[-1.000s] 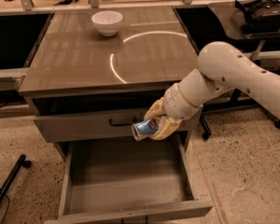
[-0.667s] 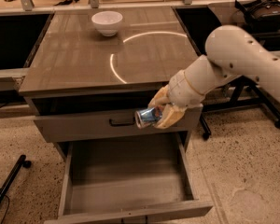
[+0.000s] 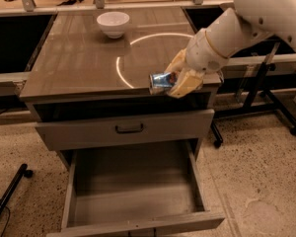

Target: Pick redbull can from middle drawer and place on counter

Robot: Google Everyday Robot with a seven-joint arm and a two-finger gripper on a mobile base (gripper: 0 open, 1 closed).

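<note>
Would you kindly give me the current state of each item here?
Tan two-finger claw: shut on the slim blue-and-silver redbull can.
Redbull can: held sideways, at the front edge of the glossy grey-brown counter.
Wide grey-brown wooden middle drawer: pulled open, floor bare.
Drawer with black bar handle: shut or nearly so.
White bowl: upright on the counter.

Beyond the gripper (image 3: 177, 80), clamped on the redbull can (image 3: 161, 80) at the front edge of the counter (image 3: 74, 63): open bare top, blocked only far back and to the left by a white bowl (image 3: 113, 23). Straight below: closed drawer front with black handle (image 3: 129, 128), then the pulled-out middle drawer (image 3: 133, 191), open from above between low side walls.
</note>
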